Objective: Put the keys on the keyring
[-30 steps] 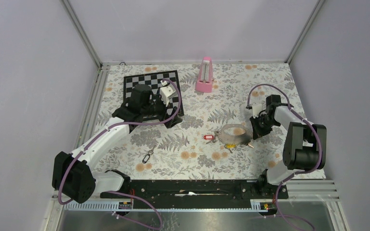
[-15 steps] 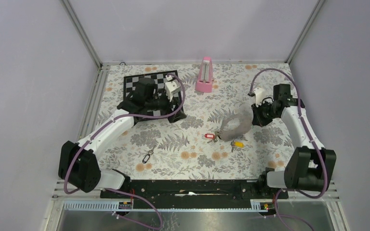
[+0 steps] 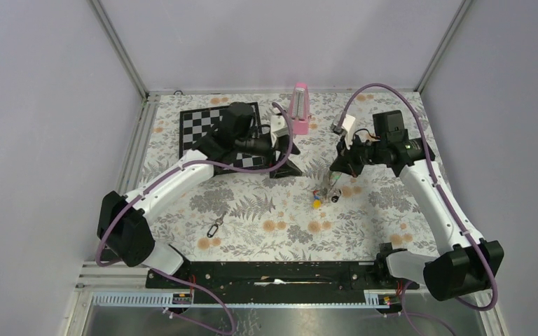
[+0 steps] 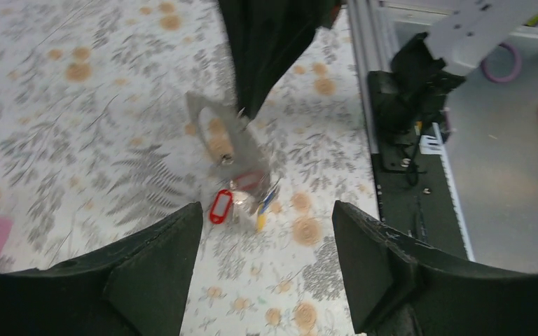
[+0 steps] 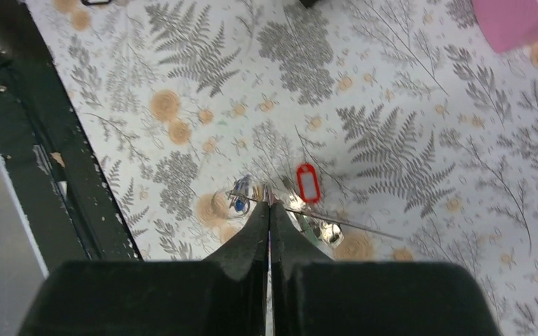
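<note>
My right gripper is shut on the keyring, a thin grey wire loop held above the table. The keys hang from it in a bunch, just over the cloth. In the right wrist view the shut fingertips pinch the wire, with a red tag and a blue tag below. My left gripper is open and empty, just left of the loop. In the left wrist view it faces the loop, the red tag and a yellow tag.
A pink metronome stands at the back centre. A chessboard lies at the back left, partly under the left arm. A small metal clip lies on the floral cloth at the front left. A black rail runs along the near edge.
My right gripper has lifted the keyring with the keys off the table. My left gripper has swung right, toward the loop.
</note>
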Robot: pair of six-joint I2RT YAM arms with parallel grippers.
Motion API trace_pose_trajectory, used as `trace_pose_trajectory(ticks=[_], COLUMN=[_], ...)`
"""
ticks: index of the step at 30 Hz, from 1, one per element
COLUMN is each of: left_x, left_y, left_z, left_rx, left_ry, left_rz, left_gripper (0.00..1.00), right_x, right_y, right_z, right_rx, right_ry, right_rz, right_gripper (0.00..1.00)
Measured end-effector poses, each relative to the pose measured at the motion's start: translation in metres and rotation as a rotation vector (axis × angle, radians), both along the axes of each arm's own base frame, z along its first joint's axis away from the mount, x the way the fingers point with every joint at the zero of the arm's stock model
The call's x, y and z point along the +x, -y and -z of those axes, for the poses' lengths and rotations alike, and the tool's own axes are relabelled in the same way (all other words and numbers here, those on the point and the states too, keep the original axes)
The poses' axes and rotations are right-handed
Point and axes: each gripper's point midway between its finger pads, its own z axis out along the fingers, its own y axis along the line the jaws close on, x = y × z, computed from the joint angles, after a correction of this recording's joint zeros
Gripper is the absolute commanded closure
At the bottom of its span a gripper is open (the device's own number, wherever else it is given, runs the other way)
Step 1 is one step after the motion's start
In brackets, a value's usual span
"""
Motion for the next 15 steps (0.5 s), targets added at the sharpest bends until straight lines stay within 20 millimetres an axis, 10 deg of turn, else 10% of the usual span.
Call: trace_pose_trajectory(ticks=[15], left_x=[-0.030], left_y=[0.024], left_z=[-0.017], left_rx=[-0.074], left_ry=[0.098], left_rz=[0.152], left_gripper=[0.42], right_x=[-0.033], right_y=[-0.052], right_z=[-0.066], right_rx=[0.279], right_ry=[0.130], right_rz=[-0.190], right_gripper=[1.00])
